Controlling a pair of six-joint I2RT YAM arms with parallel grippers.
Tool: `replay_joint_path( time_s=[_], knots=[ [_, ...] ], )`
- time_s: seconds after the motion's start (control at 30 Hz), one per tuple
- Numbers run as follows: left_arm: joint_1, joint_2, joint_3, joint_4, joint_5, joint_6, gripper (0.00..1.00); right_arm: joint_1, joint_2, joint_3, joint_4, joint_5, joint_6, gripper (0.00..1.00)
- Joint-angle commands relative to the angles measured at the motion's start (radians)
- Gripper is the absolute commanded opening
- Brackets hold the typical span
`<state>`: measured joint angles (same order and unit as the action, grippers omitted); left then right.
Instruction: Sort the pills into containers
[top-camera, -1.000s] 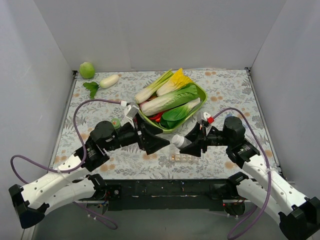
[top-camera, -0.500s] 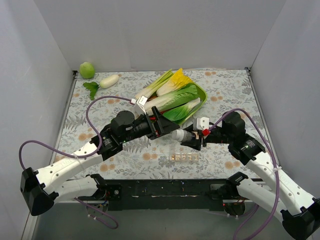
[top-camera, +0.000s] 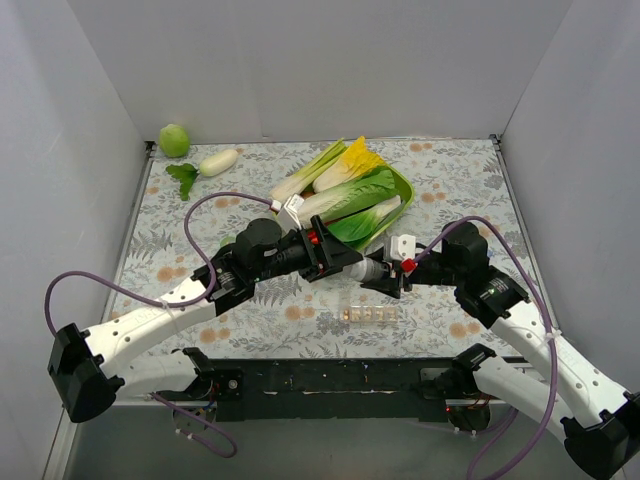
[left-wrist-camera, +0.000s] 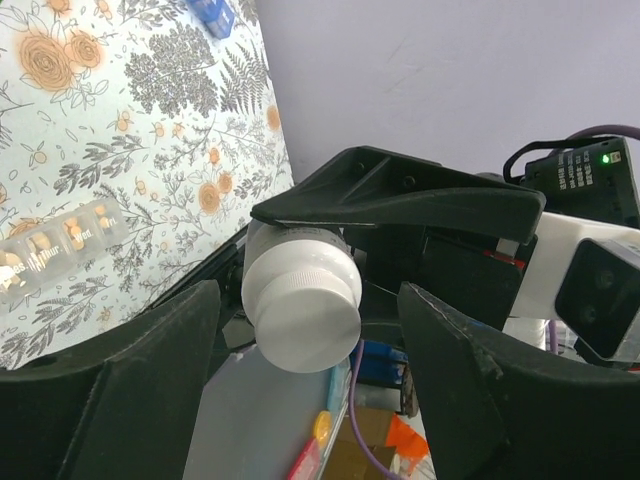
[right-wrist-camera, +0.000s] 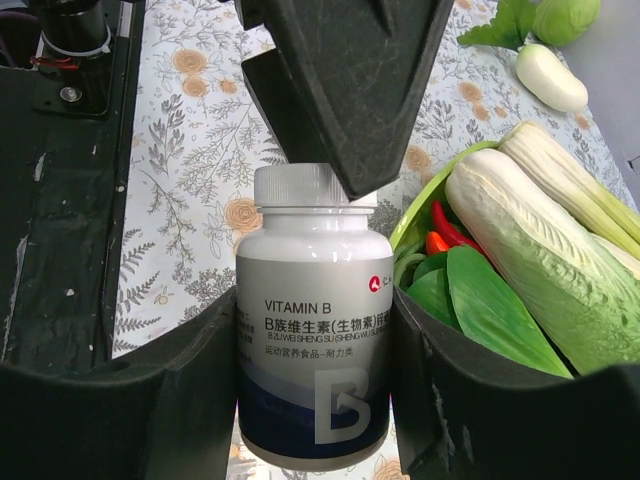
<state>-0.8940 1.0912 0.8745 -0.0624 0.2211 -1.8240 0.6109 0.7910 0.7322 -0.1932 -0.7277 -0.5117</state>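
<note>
Clamping the body of a white Vitamin B bottle (right-wrist-camera: 315, 370) between its two black fingers (right-wrist-camera: 120, 400), the right gripper (right-wrist-camera: 315, 330) holds it roughly level above the floral table cover (top-camera: 450, 170), cap toward the left arm. The left gripper (left-wrist-camera: 308, 292) faces it head on. Its fingers (left-wrist-camera: 130, 370) are spread wide to either side of the white ribbed cap (left-wrist-camera: 302, 303), and the left wrist view shows a gap on each side, so they pinch nothing. The two grippers meet near the table's middle, just in front of the green bowl (top-camera: 405, 188) heaped with leafy vegetables. The pill-container strip (top-camera: 370, 314), a short translucent row of small square compartments, lies flat on the cover just nearer the arm bases than the bottle, apart from both grippers. Small tan pieces show inside its compartments. A round green vegetable (top-camera: 174, 139) and a white one (top-camera: 219, 162) lie at the far left corner.
</note>
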Motion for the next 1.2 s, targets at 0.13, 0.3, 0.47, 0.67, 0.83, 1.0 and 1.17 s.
replay_joint_path(
  time_s=[0.13,0.3,0.47,0.67,0.83,1.0,1.17],
  knots=[
    [0.001,0.015,0.052,0.003,0.089,0.028,0.63,0.007,0.004,0.029,0.047,0.016,0.022,0.01],
    [0.001,0.025,0.057,-0.011,0.156,0.063,0.46,0.007,0.001,0.016,0.061,0.017,0.038,0.01],
    [0.001,0.038,0.061,-0.033,0.204,0.210,0.17,0.007,-0.004,0.003,0.077,-0.009,0.076,0.01],
    [0.001,0.053,0.067,-0.020,0.498,0.644,0.04,0.006,-0.009,-0.088,0.238,-0.154,0.364,0.01],
    [0.000,-0.016,0.024,-0.063,0.493,0.988,0.17,-0.005,-0.003,-0.252,0.622,-0.286,0.902,0.01],
    [0.003,-0.112,0.001,0.002,0.311,0.881,0.82,-0.020,-0.006,-0.263,0.602,-0.276,0.872,0.01],
    [0.006,-0.194,-0.043,0.044,0.259,0.709,0.98,-0.023,-0.009,-0.266,0.601,-0.269,0.854,0.01]
  ],
)
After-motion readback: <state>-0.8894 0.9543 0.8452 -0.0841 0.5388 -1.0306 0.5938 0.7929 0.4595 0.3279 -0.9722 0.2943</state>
